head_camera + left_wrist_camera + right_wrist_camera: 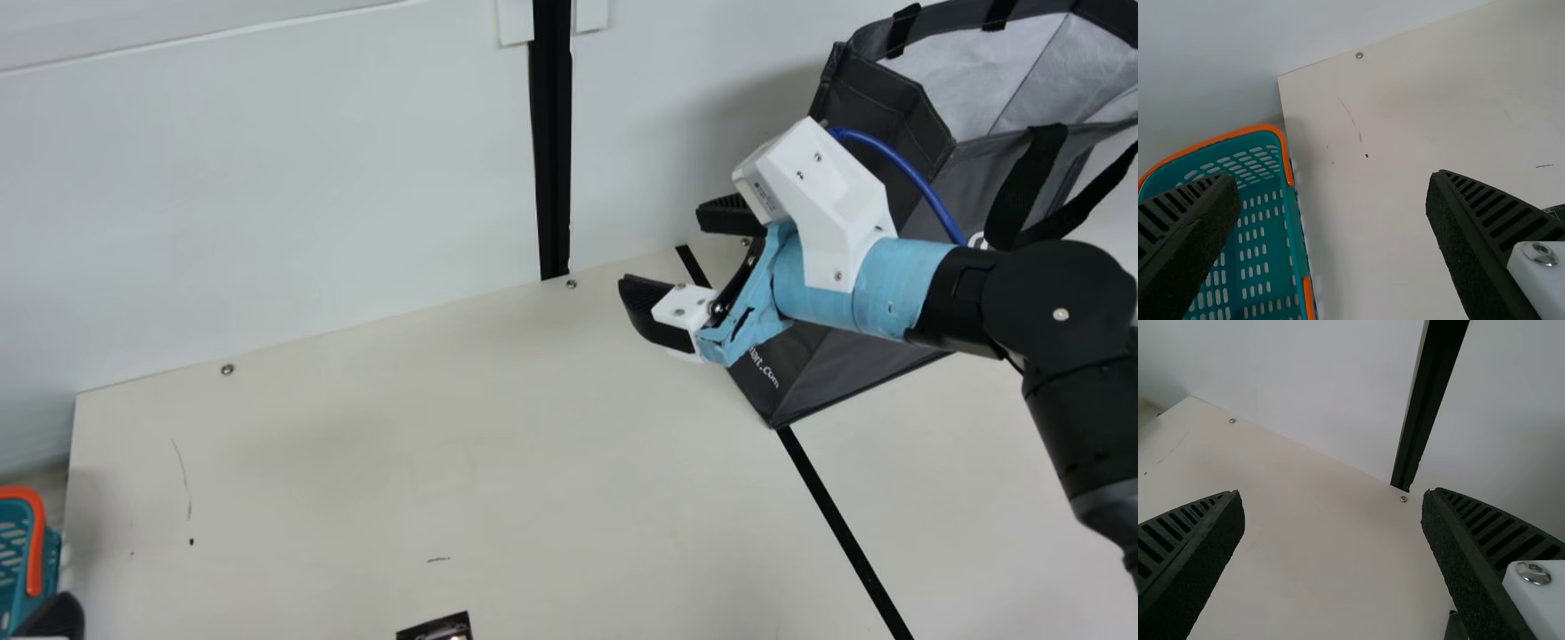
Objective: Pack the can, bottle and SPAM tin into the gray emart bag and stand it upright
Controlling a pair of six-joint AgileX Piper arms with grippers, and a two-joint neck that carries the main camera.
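Black ribbed right pincer (662, 253) and left pincer (1333, 179) gape wide, empty; packing seems in hand, next needing an item grasped for the upright gray fabric bag (978, 178).

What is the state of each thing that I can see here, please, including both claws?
Gray emart bag: upright, mouth open.
Bag's near handle: hanging down outside.
Teal basket: open-topped, beside the table.
Left claw: open, holding nothing.
Right claw: open, holding nothing.
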